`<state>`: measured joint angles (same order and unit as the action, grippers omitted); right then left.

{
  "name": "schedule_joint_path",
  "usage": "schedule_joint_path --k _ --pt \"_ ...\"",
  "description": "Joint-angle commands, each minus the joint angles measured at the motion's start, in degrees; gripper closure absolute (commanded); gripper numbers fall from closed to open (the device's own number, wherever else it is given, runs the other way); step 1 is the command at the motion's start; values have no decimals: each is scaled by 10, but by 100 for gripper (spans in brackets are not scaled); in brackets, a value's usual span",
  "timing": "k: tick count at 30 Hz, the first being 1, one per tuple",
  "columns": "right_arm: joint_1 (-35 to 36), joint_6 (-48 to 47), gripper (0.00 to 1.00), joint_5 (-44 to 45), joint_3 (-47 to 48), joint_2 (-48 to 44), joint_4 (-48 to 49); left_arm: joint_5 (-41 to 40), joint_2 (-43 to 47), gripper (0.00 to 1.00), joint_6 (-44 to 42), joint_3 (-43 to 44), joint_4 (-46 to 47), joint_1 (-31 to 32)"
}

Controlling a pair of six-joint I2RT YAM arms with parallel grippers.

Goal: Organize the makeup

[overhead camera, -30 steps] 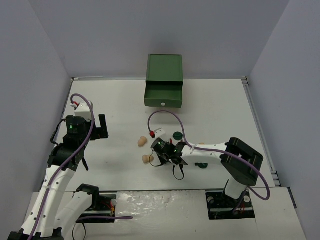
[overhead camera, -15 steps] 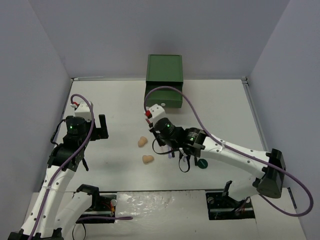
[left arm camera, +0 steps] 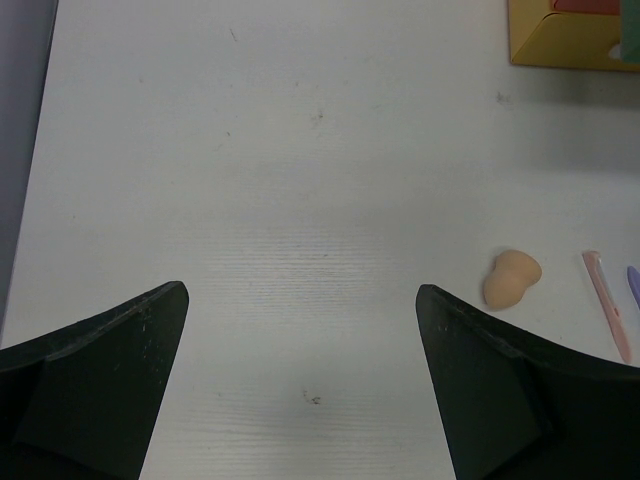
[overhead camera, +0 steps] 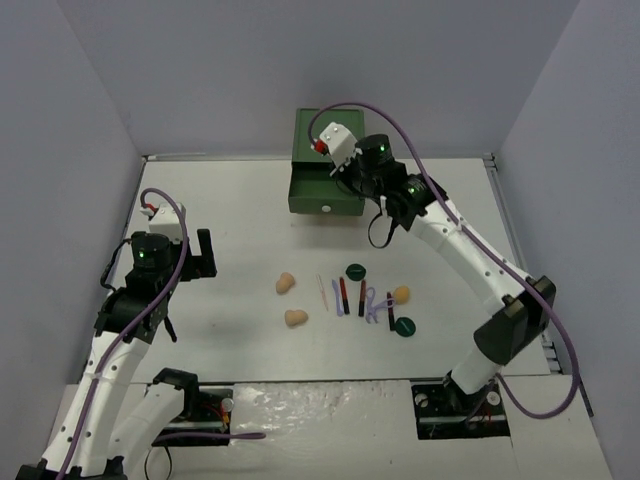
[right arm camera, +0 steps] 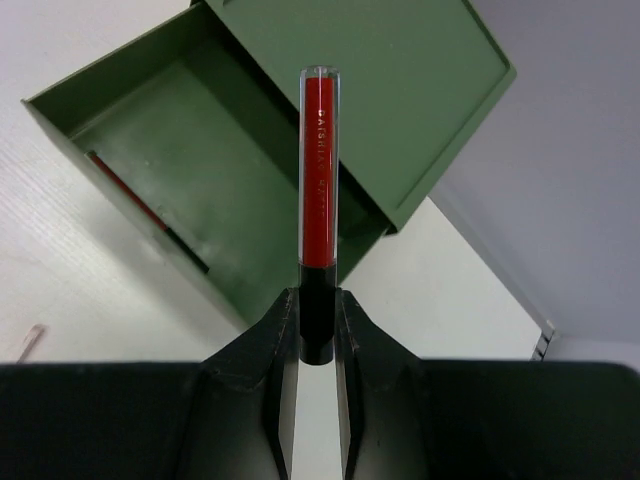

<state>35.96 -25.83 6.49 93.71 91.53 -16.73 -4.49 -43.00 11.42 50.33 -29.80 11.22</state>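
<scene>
The makeup (overhead camera: 361,297) lies mostly on the white table (overhead camera: 230,200), in front of the two arms. Closest to the arms are a dark green round disc (overhead camera: 404,326) and a tan sponge (overhead camera: 295,318), well apart. A little farther back is a row of thin things lying side by side: a pale orange stick (overhead camera: 321,291), a lilac tool (overhead camera: 336,297), black-and-red sticks (overhead camera: 343,292) and one more lilac piece. A second tan sponge (overhead camera: 401,294) sits just right of the row. A third tan sponge (overhead camera: 286,283) sits left of it, and a second green disc (overhead camera: 355,270) sits just behind it.

The left gripper (left arm camera: 300,300) hangs over bare table on the left. Its two fingers are spread wide with nothing between them.

At the far end of the table stands the green drawer box (overhead camera: 328,135), with its drawer (right arm camera: 200,160) pulled out. A thin dark stick (right arm camera: 130,188) lies inside the drawer along one wall. The right gripper (right arm camera: 318,325) is up above the box. Its fingers are pinched on the black end of a red stick (right arm camera: 318,170), which pokes straight out past the fingertips.
</scene>
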Motion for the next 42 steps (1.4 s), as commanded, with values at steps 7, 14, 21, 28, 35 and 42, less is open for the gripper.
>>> schedule_joint_path --k 7,14,21,28,35,42 --pt "-27 -71 59 -112 87 76 21 6 4 3 8 22 28 -3" --pt "-29 13 36 -69 68 35 58 9 7 3 9 22 27 -3" --pt "-29 277 35 84 -115 -106 101 10 6 3 9 23 27 -3" --pt "-9 477 39 79 -398 -226 142 11 2 3 10 24 26 -3" --pt "85 550 42 81 -550 -219 238 6 -2 3 10 24 26 -3" --pt "103 562 48 60 -573 -136 317 5 -10 3 10 25 25 -3"
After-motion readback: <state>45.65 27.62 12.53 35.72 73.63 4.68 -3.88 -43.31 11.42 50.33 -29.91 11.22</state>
